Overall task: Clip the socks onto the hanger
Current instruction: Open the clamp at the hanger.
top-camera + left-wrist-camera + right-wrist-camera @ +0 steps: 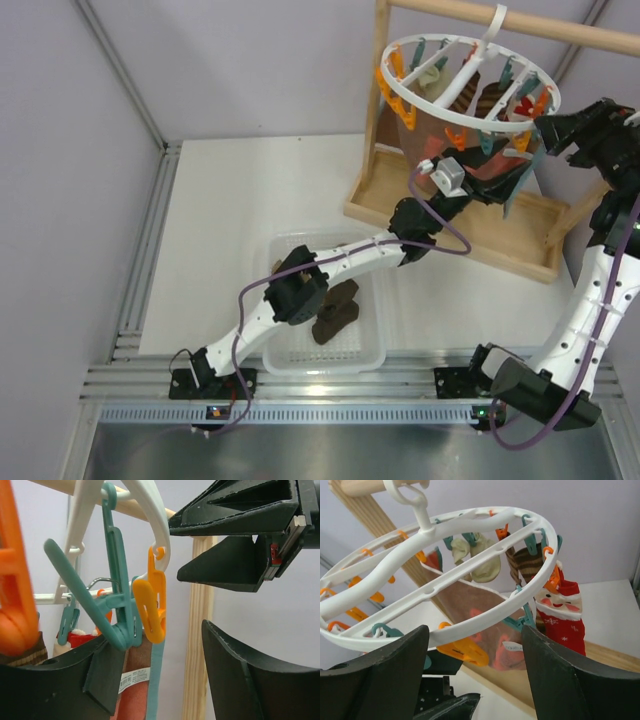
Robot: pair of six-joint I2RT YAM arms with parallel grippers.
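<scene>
Right wrist: hanger (450, 582) just beyond right pincer (475, 640)

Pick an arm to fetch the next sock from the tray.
Likely left: the dark socks lie in the tray under its own forearm, near its base. The right gripper is at the hanger, farther away.

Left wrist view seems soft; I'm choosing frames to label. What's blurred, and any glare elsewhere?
Left wrist: nearest orange peg blurred, teal peg sharp. Top external: glare on the near rim of the tray. Right wrist: hanger crisp.
</scene>
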